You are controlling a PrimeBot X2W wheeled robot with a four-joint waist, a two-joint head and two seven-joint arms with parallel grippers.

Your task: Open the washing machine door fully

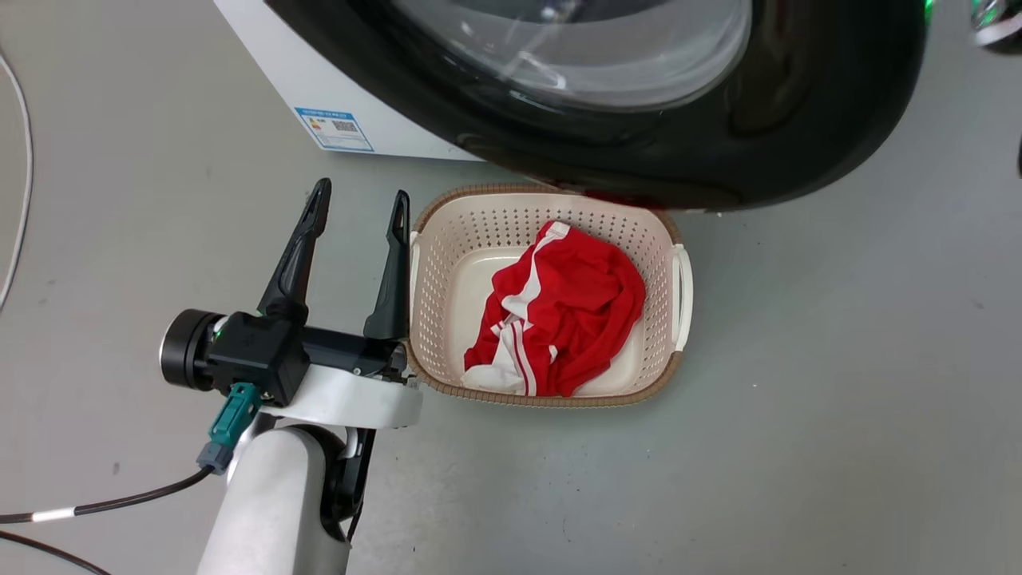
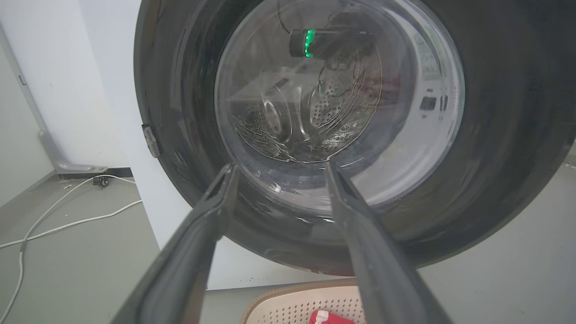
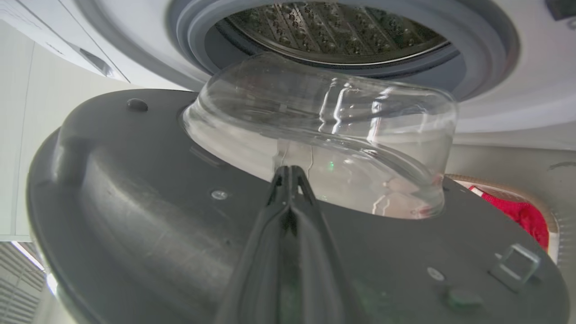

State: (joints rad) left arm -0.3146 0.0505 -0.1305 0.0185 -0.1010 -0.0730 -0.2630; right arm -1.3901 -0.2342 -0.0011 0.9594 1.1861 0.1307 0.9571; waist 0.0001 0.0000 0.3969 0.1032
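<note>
The washing machine door (image 1: 798,120) is a big glossy black ring around clear glass, and it stands swung partly out from the white machine body (image 1: 263,48). In the right wrist view I see its grey inner face (image 3: 157,225) and bulging glass bowl (image 3: 315,135), with the steel drum mouth (image 3: 333,31) beyond. My right gripper (image 3: 290,171) is shut, its tips at the inner face just below the bowl. My left gripper (image 1: 362,196) is open and empty, raised well above the floor in front of the door. It points at the door's outer side (image 2: 517,135), fingers (image 2: 280,167) apart.
A cream laundry basket (image 1: 551,399) holding a red and white garment (image 1: 575,311) sits on the grey floor under the door's lower edge. A metal latch loop (image 3: 515,265) sticks out of the door's inner face. White cables (image 2: 67,220) trail on the floor at the left.
</note>
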